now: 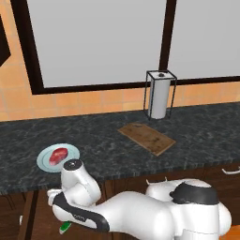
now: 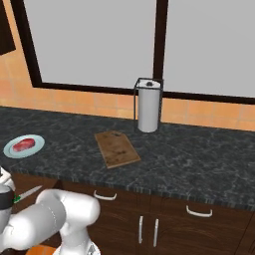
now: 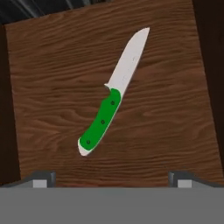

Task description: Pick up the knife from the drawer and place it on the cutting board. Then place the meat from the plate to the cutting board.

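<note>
Inside the drawer (image 3: 52, 65) lies the knife (image 3: 109, 100) — gripper (image 3: 112, 177) jaws spread; meat (image 1: 58, 155) on plate (image 1: 44, 161).

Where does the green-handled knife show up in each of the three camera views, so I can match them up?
Left base view: a bit of the knife peeks out bottom left, below the counter, beside the arm.
Right base view: it sits at the far left edge, below the counter.
Hand view: centre of the picture, lying diagonally on the drawer floor, blade toward top right.
Shared landmark: the plate above the knife in both base views.
</note>
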